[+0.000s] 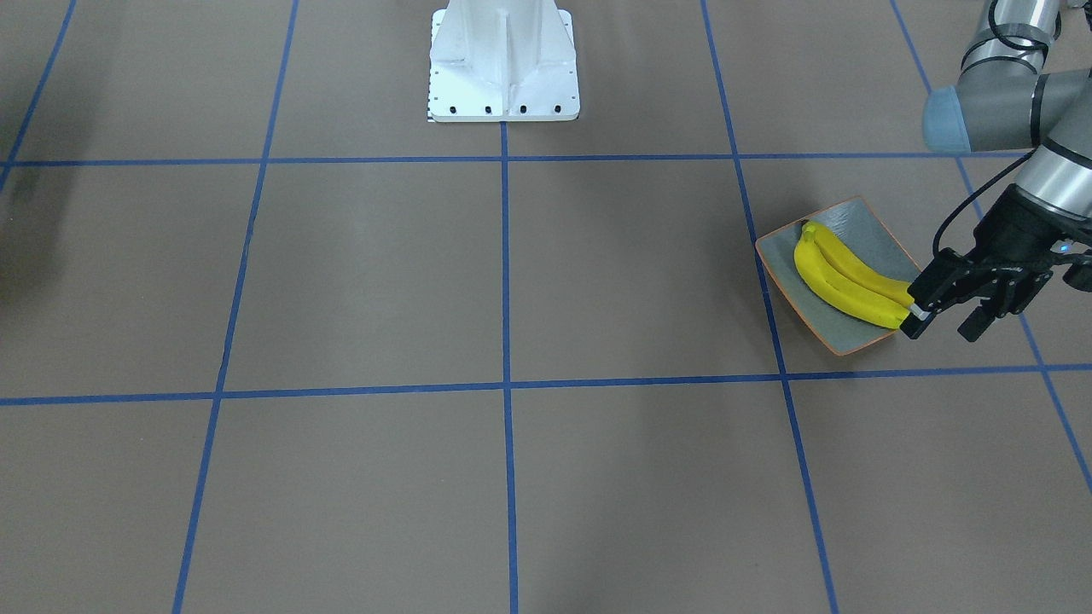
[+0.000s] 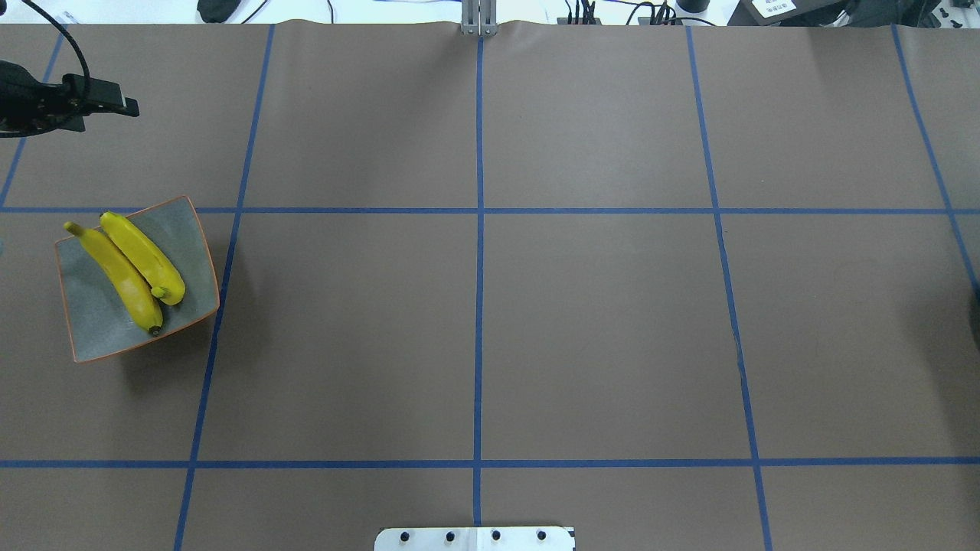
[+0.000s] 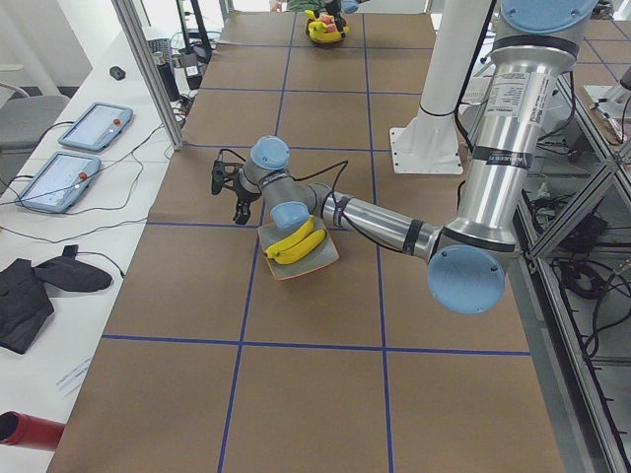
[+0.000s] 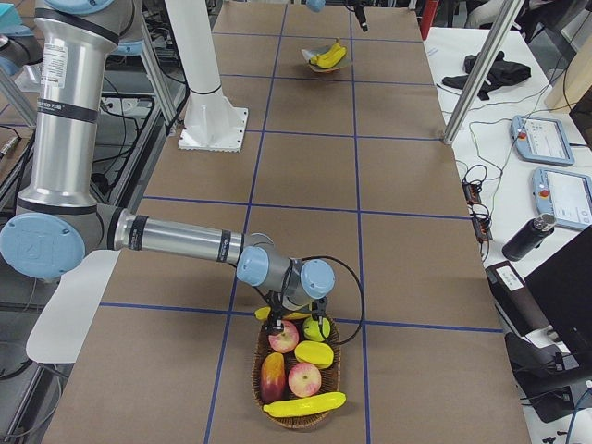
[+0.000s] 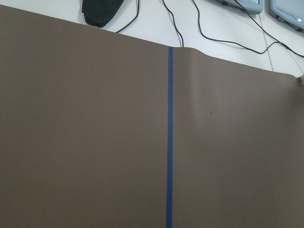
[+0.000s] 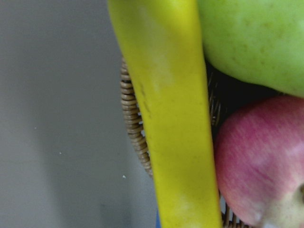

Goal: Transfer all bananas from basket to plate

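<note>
Two yellow bananas [image 1: 840,286] lie side by side on the grey-blue plate [image 1: 863,223], also seen in the overhead view as bananas [image 2: 130,272] on the plate [image 2: 99,325]. My left gripper [image 1: 945,326] hangs open and empty just past the plate's end. At the table's other end, my right gripper [image 4: 296,326] is down over the wicker basket [image 4: 296,423], above a banana [image 6: 171,133] lying along the rim [image 6: 130,123]. It is open, but I cannot tell whether it is starting to close. Another banana [image 4: 305,404] lies at the basket's near end.
The basket also holds red apples [image 4: 303,377], a green fruit [image 6: 256,42] and a yellow-red fruit [image 4: 271,375]. The white robot base [image 1: 503,64] stands mid-table. Tablets [image 3: 59,182] and cables lie on the side bench.
</note>
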